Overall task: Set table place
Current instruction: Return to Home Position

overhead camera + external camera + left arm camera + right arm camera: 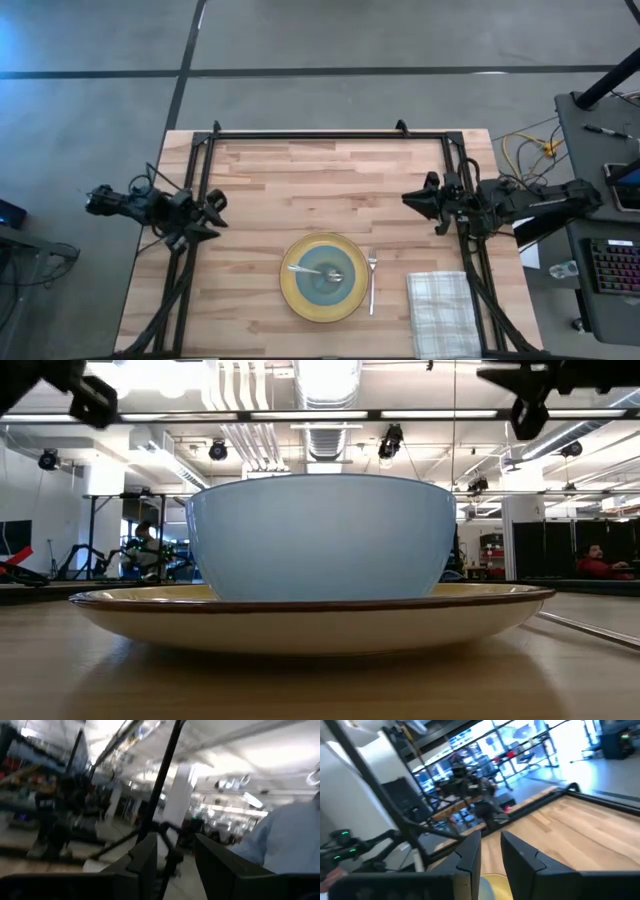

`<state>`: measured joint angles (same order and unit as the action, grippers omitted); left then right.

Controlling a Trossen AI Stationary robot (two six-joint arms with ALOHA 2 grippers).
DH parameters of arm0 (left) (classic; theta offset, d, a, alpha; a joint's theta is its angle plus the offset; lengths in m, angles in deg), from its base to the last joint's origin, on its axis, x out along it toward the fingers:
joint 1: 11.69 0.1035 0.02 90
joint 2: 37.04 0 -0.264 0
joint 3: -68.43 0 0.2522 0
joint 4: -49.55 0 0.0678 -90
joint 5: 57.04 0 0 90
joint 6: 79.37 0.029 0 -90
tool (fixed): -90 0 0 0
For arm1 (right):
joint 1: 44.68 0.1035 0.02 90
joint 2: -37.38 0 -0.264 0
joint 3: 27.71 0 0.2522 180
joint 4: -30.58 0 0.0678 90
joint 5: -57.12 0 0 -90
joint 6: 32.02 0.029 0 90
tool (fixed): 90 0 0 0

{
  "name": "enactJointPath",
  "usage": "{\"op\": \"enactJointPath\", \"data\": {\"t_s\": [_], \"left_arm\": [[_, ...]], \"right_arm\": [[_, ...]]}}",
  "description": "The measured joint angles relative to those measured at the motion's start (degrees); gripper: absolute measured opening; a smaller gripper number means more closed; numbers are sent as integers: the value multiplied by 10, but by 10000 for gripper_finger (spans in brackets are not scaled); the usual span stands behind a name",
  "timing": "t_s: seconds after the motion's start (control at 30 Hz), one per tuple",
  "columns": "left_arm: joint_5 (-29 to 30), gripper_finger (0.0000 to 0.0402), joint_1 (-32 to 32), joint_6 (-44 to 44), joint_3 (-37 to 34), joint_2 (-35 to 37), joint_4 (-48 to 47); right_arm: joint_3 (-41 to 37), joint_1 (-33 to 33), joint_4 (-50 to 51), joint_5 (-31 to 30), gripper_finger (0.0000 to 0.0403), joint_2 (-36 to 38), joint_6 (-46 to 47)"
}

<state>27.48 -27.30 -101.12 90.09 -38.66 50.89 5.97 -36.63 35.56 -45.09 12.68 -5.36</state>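
Observation:
The yellow plate (pixel 292 290) lies near the middle of the table's (pixel 260 180) near edge. The translucent blue bowl (pixel 325 280) stands in it, and the silver spoon (pixel 305 268) lies in the bowl. In the low view the bowl (pixel 320 535) sits on the plate (pixel 310 622). The silver fork (pixel 372 285) lies on the wood just right of the plate. The checked napkin (pixel 442 312) lies flat near the right near corner. My left gripper (pixel 216 214) hovers open at the left edge. My right gripper (pixel 406 200) hovers at the right side, slightly open. Both are empty.
A black metal frame (pixel 320 133) runs along the table's far edge and down both sides. The far half of the wood between the arms is bare. A desk with a keyboard (pixel 612 265) and cables (pixel 525 150) stands beyond the right edge. People (pixel 595 560) show in the room behind.

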Motion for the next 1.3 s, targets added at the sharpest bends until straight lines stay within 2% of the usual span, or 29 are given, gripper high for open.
{"op": "enactJointPath", "data": {"t_s": [0.17,0.3,0.47,0.63,0.8,1.1,1.3], "left_arm": [[7,114,1,-1,2,-2,-52],[17,114,3,14,10,1,-68],[48,114,6,-11,30,1,-175],[57,114,6,2,47,1,-205],[79,114,7,29,59,2,-206],[74,114,7,26,44,2,-149],[74,114,7,19,30,-2,-151]], "right_arm": [[-39,0,1,-28,69,47,-14],[-59,0,1,-28,73,96,-38],[-77,0,0,-26,77,169,-98],[-97,0,32,-26,72,243,-110],[-99,-2,59,-24,68,245,-101],[-99,-2,68,-27,75,247,-102],[-99,-2,87,-29,69,239,-102]]}}
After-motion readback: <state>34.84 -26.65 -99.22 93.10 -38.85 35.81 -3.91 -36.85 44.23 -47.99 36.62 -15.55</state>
